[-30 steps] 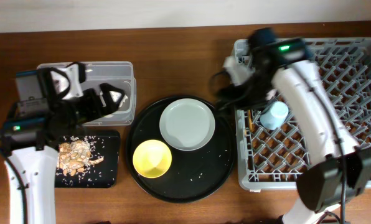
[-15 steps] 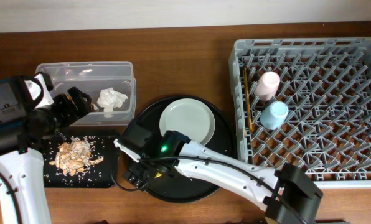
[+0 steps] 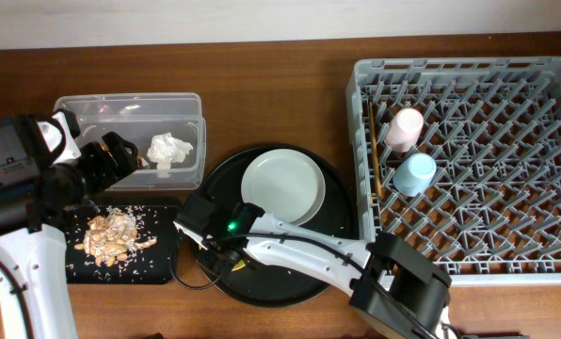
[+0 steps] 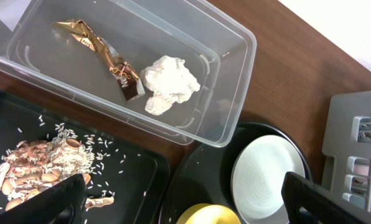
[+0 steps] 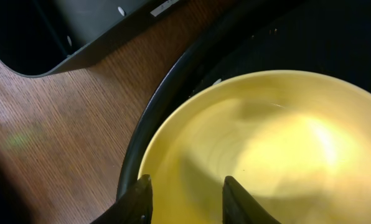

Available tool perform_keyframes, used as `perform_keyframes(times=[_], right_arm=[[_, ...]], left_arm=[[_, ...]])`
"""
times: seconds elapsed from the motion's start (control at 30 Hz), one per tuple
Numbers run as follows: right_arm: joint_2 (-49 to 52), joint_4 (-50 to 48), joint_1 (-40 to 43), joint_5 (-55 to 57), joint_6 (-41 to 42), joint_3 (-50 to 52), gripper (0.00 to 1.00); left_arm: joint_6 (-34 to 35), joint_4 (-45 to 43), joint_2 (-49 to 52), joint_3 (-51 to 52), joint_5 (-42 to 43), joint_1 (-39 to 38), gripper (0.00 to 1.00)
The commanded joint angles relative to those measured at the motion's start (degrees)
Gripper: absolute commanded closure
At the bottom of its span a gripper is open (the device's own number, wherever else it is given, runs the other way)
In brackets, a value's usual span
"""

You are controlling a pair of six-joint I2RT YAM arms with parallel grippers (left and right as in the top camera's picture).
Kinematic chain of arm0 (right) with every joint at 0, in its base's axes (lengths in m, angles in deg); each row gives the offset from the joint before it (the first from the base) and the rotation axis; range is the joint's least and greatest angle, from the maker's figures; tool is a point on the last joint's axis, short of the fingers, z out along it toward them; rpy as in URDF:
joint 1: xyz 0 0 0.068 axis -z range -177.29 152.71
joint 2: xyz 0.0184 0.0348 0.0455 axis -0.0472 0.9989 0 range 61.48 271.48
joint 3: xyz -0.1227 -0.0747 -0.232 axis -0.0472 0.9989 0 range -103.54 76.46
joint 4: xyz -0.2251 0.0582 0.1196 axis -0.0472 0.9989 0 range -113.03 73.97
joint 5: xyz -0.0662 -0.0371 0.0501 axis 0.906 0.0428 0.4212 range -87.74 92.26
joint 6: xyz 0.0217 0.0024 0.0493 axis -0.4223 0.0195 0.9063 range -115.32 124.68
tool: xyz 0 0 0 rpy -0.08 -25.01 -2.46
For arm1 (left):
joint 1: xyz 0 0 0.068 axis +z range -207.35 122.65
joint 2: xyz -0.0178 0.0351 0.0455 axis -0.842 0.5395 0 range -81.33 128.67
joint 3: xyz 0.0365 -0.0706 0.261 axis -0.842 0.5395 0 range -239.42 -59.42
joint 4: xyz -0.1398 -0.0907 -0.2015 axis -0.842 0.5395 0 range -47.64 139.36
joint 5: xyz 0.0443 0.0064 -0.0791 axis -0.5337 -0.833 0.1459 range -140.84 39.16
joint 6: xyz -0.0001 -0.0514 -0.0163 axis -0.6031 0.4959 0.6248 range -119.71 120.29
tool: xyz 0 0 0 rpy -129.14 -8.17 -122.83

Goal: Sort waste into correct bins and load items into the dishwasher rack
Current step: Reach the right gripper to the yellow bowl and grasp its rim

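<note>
The yellow bowl [image 5: 279, 149] sits on the round black tray [image 5: 167, 106]. My right gripper [image 5: 187, 199] is down over its left rim, one finger at the rim's outer edge and the other inside, a gap still between them. In the overhead view the right arm hides most of the bowl [image 3: 235, 267]. The pale plate [image 3: 282, 186] lies beside it. The pink cup [image 3: 404, 128], blue cup [image 3: 415, 173] and chopsticks [image 3: 375, 151] are in the grey rack [image 3: 469, 254]. The foil wrapper [image 4: 104, 53] and tissue [image 4: 170, 84] lie in the clear tub [image 4: 229, 37]. My left gripper [image 4: 185, 205] hangs open and empty.
Food scraps [image 3: 116, 235] and rice grains lie on the flat black tray [image 3: 163, 264], which sits close to the round tray's left edge. The tub [image 3: 130, 104] stands behind that tray. Bare wood lies between the tub and the rack.
My right arm has swung from the cups in the rack across to the yellow bowl, and its jaws have narrowed around the rim. The left arm moved left, uncovering the tissue.
</note>
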Motion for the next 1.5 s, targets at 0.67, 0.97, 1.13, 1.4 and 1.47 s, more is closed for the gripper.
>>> perform_keyframes(times=[0.67, 0.97, 1.13, 1.4, 1.47], right_arm=[[-1.0, 0.3, -0.6, -4.7, -0.1, 0.9, 0.62], [-1.0, 3.4, -0.6, 4.1, -0.1, 0.9, 0.62], [-1.1, 0.9, -0.6, -0.7, 0.9, 0.7, 0.61], [0.0, 0.5, -0.7, 1.2, 1.0, 0.9, 0.58], [0.0, 0.5, -0.7, 1.2, 1.0, 0.9, 0.64]], left_arm=[[-0.5, 0.0, -1.0, -0.2, -0.2, 0.2, 0.01], [-0.5, 0.0, -1.0, -0.2, -0.2, 0.2, 0.01], [-0.5, 0.0, -1.0, -0.2, -0.2, 0.2, 0.01], [-0.5, 0.0, -1.0, -0.2, -0.2, 0.2, 0.01], [-0.5, 0.0, -1.0, -0.2, -0.2, 0.2, 0.01]])
